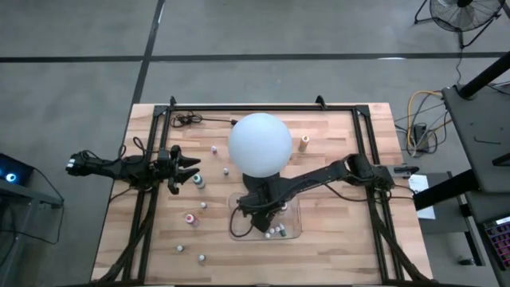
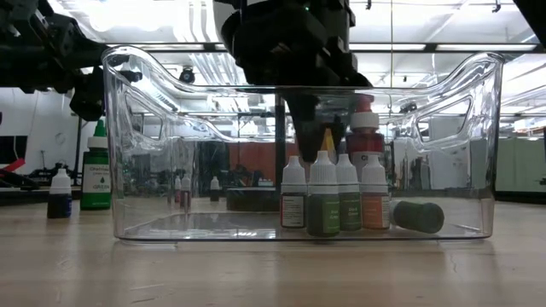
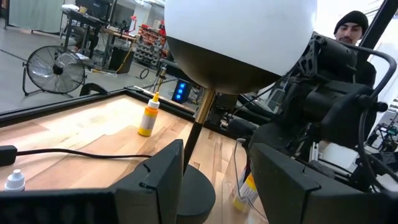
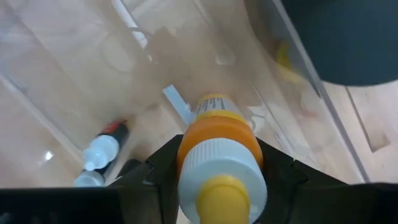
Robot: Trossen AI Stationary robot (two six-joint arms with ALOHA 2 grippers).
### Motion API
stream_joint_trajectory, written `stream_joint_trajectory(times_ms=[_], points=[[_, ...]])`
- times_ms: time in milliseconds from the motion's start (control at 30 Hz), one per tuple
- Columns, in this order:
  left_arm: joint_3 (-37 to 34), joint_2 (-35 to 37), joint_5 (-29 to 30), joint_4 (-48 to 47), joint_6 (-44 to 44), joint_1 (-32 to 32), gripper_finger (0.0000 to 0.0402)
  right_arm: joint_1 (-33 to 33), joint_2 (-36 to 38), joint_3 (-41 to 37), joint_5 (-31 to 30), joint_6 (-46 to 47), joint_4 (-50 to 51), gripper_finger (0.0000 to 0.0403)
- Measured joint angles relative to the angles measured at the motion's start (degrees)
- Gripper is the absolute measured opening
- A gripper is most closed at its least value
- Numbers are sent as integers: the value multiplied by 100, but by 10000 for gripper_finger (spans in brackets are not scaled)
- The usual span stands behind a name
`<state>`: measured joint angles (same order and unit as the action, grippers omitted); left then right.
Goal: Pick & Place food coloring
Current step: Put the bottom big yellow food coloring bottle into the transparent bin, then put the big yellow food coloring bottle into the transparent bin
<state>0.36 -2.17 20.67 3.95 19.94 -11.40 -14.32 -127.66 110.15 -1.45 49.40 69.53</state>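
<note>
My right gripper (image 4: 217, 186) reaches down into the clear tray (image 1: 293, 233) in front of the white globe lamp (image 1: 260, 143). It is shut on an orange food coloring bottle (image 4: 217, 149) with a white collar and a yellow cap. In the low view several small bottles (image 2: 324, 194) stand on the tray floor and a dark one (image 2: 418, 216) lies on its side. My left gripper (image 1: 191, 169) is open and empty, left of the lamp and just beside a teal bottle (image 1: 198, 182) standing on the table. Other tiny bottles (image 1: 190, 218) stand scattered on the wood. My right gripper pinches the orange bottle's upper body (image 4: 189, 149), just below the white collar, between its two fingers (image 4: 163, 171). The fingers come from above, pointing almost straight down into the tray. The bottle's cap points back toward the wrist and its base toward the tray floor; whether the base touches it, I cannot tell.
The lamp's dark base (image 3: 196, 193) and stem stand right behind the tray. A yellow bottle (image 1: 304, 143) stands at the far right of the lamp. A black cable (image 1: 191, 120) lies along the far edge. A person (image 3: 354, 28) shows beyond the table. Black frame rails border the table.
</note>
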Motion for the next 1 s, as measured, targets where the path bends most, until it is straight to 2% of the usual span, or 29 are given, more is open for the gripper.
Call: stream_joint_trajectory(times_ms=[300, 800, 1000], points=[[0, -1, -1, 0, 0, -2, 161, -3, 12, 36, 4, 6, -6, 183], [0, -2, 0, 0, 0, -1, 161, -3, 162, 181, -26, -132, 107, 197], [0, 0, -2, 0, 0, 0, 161, -1, 357, 181, -217, -43, 499, 209]])
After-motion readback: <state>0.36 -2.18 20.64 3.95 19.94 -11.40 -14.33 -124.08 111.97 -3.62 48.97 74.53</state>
